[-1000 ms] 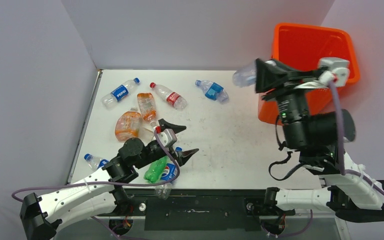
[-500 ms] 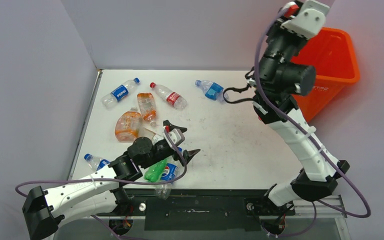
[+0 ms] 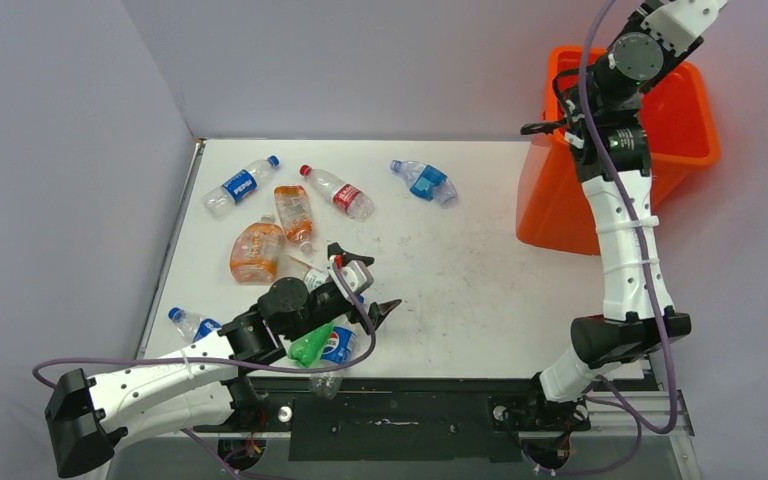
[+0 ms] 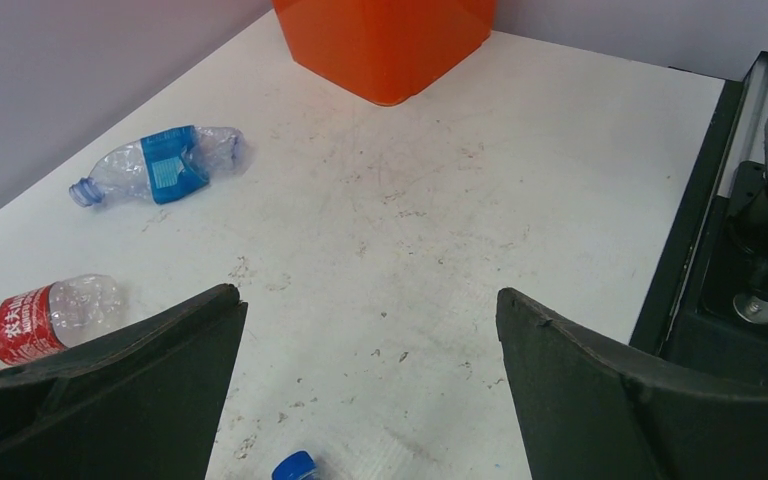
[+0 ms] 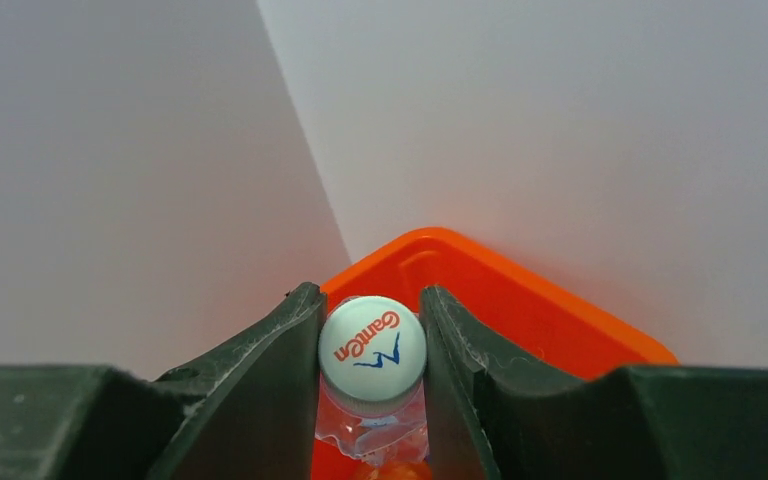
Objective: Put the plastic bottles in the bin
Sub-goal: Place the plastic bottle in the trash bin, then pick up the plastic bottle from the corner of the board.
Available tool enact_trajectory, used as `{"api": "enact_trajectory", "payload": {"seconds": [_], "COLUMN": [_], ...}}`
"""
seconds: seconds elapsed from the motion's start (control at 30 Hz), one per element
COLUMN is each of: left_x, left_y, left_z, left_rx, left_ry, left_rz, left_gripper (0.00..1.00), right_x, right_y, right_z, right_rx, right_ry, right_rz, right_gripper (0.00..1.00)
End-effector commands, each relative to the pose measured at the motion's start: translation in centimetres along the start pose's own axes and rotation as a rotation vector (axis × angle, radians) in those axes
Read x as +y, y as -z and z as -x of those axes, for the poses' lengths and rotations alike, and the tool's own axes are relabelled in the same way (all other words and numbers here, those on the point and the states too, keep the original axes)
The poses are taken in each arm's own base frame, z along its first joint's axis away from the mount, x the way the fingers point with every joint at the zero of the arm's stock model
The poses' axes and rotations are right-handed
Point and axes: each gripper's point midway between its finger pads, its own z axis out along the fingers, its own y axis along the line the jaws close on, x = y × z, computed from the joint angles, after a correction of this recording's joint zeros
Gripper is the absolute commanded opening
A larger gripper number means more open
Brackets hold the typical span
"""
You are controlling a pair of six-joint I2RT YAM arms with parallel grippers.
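Bin [image 3: 550, 205]: upright at 2 o'clock on the worktop [image 3: 480, 270], at its far right corner; contents not readable from above, since the raised right arm crosses the mouth.
Right gripper [image 5: 370, 297]: clenched on the neck of a white-capped bottle [image 5: 372, 345], cap toward the wrist camera, held high over the bin with the orange rim right below.
Left gripper [image 3: 365, 275]: released, jaws spread wide with nothing between them, held well above the worktop and pointing level to the right, past the near heap at 7 o'clock.
Done so far: one bottle brought over the bin and, judging by the wrist view, placed for a drop; not yet let go.
Left at 10 to 11 o'clock: a Pepsi bottle [image 3: 242, 185], a slim orange-tinted bottle [image 3: 294, 212], a rounder orange-tinted bottle [image 3: 256, 250] and a red-labelled bottle [image 3: 338, 192], all lying flat and near one another.
Left at 12 o'clock: a crushed blue-labelled bottle [image 3: 423, 181], alone, well apart from the rest.
Left at 7 o'clock: a green bottle [image 3: 312, 343] touching a blue-labelled neighbour [image 3: 338, 345], with a clear bottle [image 3: 326, 380] at the near edge.
Left at 8 o'clock: a small blue-capped bottle [image 3: 188, 322] by the left edge.
Progress: roughly nine bottles on the worktop, so much remains.
Likely next for the left side: the green bottle's blue-labelled neighbour, closest to the open jaws.
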Motion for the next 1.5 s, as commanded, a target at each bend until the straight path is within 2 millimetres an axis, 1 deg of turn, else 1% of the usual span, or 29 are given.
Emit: {"api": "enact_trajectory", "payload": {"seconds": [0.0, 0.07, 0.13, 0.17, 0.2, 0.23, 0.27, 0.3, 0.37, 0.4, 0.43, 0.5, 0.53, 0.63, 0.7, 0.73, 0.77, 0.83, 0.9, 0.93, 1.03, 1.07, 1.1, 1.13, 1.2, 1.27, 1.33, 1.4, 1.47], "left_x": [1.0, 1.1, 1.1, 1.2, 1.2, 1.2, 1.2, 1.2, 1.2, 1.2, 1.3, 1.4, 1.5, 2.0, 2.6, 3.0, 3.4, 4.3, 5.3, 5.9, 7.9, 8.8, 9.7, 10.2, 10.7, 10.7, 11.0, 11.4, 11.7], "left_y": [-0.1, 0.0, 0.0, 0.0, 0.0, 0.0, -0.1, -0.1, -0.2, -0.2, -0.2, -0.2, -0.2, -0.1, 0.1, 0.2, 0.4, 0.9, 1.5, 1.9, 3.2, 3.7, 4.3, 4.6, 4.9, 5.4, 6.3, 7.1, 7.6], "left_z": [2.1, 2.2, 2.2, 2.1, 2.2, 2.1, 2.0, 2.0, 1.9, 1.8, 1.8, 1.8, 1.7, 1.7, 1.9, 2.0, 2.2, 2.7, 3.3, 3.6, 4.2, 4.3, 3.9, 3.6, 2.9, 2.5, 1.9, 1.8, 1.9], "left_rx": [-0.026, -0.028, -0.031, -0.030, -0.030, -0.028, -0.025, -0.023, -0.017, -0.014, -0.012, -0.008, -0.005, 0.000, -0.001, -0.002, -0.004, -0.015, -0.025, -0.030, 0.000, 0.021, 0.058, 0.091, 0.162, 0.220, 0.256, 0.234, 0.170], "left_ry": [-0.019, -0.018, -0.019, -0.020, -0.021, -0.021, -0.022, -0.022, -0.023, -0.024, -0.024, -0.025, -0.026, -0.027, -0.030, -0.031, -0.031, -0.029, -0.019, -0.021, -0.044, -0.043, -0.042, -0.040, -0.051, -0.033, -0.029, -0.027, -0.058], "left_rz": [0.047, 0.054, 0.056, 0.058, 0.058, 0.059, 0.058, 0.058, 0.059, 0.061, 0.064, 0.072, 0.077, 0.103, 0.134, 0.156, 0.180, 0.231, 0.289, 0.318, 0.427, 0.475, 0.524, 0.548, 0.573, 0.583, 0.607, 0.646, 0.651], "left_gripper": [0.96, 0.96, 0.96, 0.96, 0.96, 0.96, 0.96, 0.96, 0.96, 0.96, 0.96, 0.96, 0.96, 0.96, 0.96, 0.96, 0.96, 0.96, 0.96, 0.96, 0.96, 0.96, 0.96, 0.96, 0.96, 0.96, 0.96, 0.96, 0.96], "right_x": [-3.0, -3.9, -5.1, -5.4, -5.7, -5.7, -5.5, -5.2, -4.0, -2.6, -1.0, 2.3, 3.5, 6.1, 7.4, 8.0, 8.9, 9.8, 9.9, 10.0, 9.9, 9.6, 8.9, 8.4, 7.5, 6.1, 4.6, 3.6, 2.9], "right_y": [-3.5, -4.4, -5.5, -6.0, -6.6, -6.9, -7.1, -7.2, -7.1, -6.6, -5.7, -2.8, -1.5, 2.6, 6.0, 7.9, 10.3, 14.2, 17.9, 19.6, 24.4, 25.8, 27.4, 29.0, 33.0, 36.7, 40.7, 44.2, 47.4], "right_z": [-4.1, -7.4, -9.3, -10.0, -10.4, -10.6, -10.5, -10.2, -8.8, -8.0, -7.1, -4.9, -3.9, -0.9, 0.5, 0.8, 1.2, 0.5, -0.5, -1.7, -7.1, -9.4, -12.9, -15.3, -19.5, -23.9, -27.8, -30.7, -32.9], "right_rx": [0.066, 0.130, 0.166, 0.181, 0.190, 0.196, 0.197, 0.192, 0.174, 0.163, 0.147, 0.103, 0.090, 0.065, 0.065, 0.074, 0.091, 0.140, 0.202, 0.247, 0.402, 0.460, 0.533, 0.595, 0.720, 0.864, 0.988, 1.080, 1.158], "right_ry": [-0.032, -0.015, -0.016, -0.025, -0.032, -0.048, -0.068, -0.087, -0.144, -0.155, -0.146, -0.113, -0.114, -0.198, -0.266, -0.289, -0.316, -0.342, -0.372, -0.371, -0.316, -0.292, -0.260, -0.262, -0.274, -0.245, -0.209, -0.194, -0.217], "right_rz": [-0.080, -0.091, -0.094, -0.084, -0.072, -0.059, -0.047, -0.036, 0.007, 0.047, 0.088, 0.145, 0.166, 0.256, 0.337, 0.388, 0.457, 0.576, 0.695, 0.742, 0.860, 0.885, 0.908, 0.940, 1.053, 1.118, 1.184, 1.220, 1.262], "right_gripper": [0.05, 0.05, 0.05, 0.13, 0.28, 0.48, 0.65, 0.76, 0.97, 0.92, 0.90, 0.90, 0.90, 0.90, 0.90, 0.90, 0.90, 0.90, 0.90, 0.90, 0.90, 0.90, 0.90, 0.90, 0.90, 0.91, 0.92, 0.93, 0.93]}}
